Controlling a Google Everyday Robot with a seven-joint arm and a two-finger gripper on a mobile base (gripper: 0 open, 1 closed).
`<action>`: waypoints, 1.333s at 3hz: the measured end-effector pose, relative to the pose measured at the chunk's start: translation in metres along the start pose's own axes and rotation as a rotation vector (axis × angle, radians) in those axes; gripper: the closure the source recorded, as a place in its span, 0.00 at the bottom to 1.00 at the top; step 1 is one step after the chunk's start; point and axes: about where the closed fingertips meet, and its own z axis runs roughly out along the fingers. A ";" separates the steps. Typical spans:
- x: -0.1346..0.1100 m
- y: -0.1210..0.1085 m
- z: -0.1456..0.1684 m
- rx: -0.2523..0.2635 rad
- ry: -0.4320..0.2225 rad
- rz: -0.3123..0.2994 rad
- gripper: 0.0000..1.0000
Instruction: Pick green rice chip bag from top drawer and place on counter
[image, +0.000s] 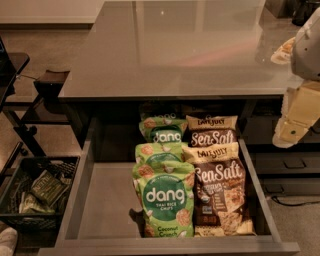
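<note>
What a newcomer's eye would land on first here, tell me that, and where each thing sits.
The open top drawer grabs the eye: three green rice chip bags stand front to back, with two brown Sea Salt bags on their right. Above spreads the glossy counter, and the gripper hangs at the right edge of the view, clear of the bags.

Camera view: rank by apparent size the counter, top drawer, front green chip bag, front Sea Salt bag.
1. counter
2. top drawer
3. front green rice chip bag and front Sea Salt bag, about alike
The gripper hangs at right edge.
</note>
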 end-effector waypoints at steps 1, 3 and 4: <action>0.000 0.002 0.004 -0.003 -0.005 0.005 0.00; -0.004 0.041 0.047 -0.043 -0.089 0.060 0.00; -0.001 0.081 0.102 -0.115 -0.123 0.096 0.00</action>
